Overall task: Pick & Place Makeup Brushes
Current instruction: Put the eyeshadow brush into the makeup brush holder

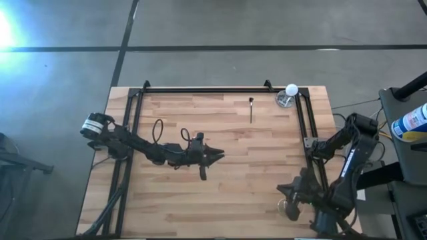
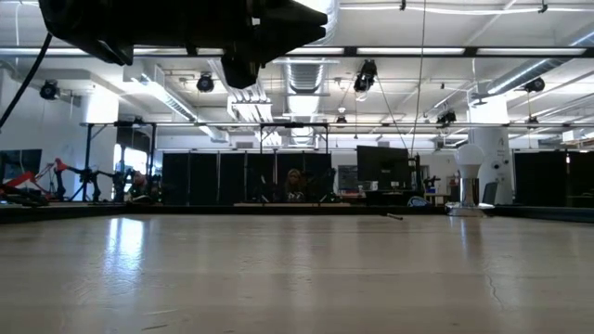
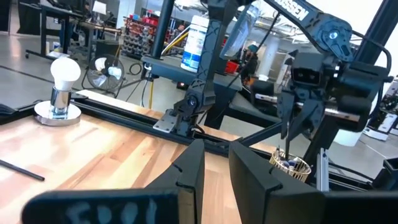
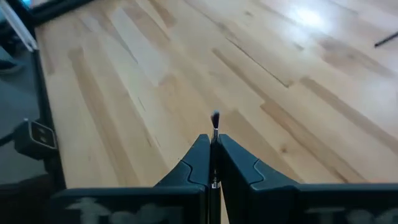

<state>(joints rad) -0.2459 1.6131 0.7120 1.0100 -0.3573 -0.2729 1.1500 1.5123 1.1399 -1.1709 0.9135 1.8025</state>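
One makeup brush (image 1: 251,110), dark and thin, lies flat on the wooden table toward its far side; in the low view it shows as a small dark stick (image 2: 394,217). My right gripper (image 4: 214,140) is at the table's near right corner (image 1: 291,202), shut on another brush. In the left wrist view that brush (image 3: 287,140) hangs over a small gold wire cup (image 3: 291,165) that holds more brushes. My left gripper (image 3: 215,177) hovers over the table's middle (image 1: 215,157), open, with nothing between its fingers. My right gripper pinches the brush between its two fingers, and the brush lies along them. Its bristle tip (image 4: 215,118) sticks out past the fingertips, and a silvery part (image 4: 214,182) shows farther back in the slit. The brush is lifted clear of the table.
A white bulb on a round metal base (image 1: 289,93) stands at the far right corner. Black frame rails (image 1: 200,90) run along the table's far, left and right sides. A blue-and-white bottle (image 1: 413,122) stands off the table to the right. Bare wood (image 1: 253,180) lies between the arms.
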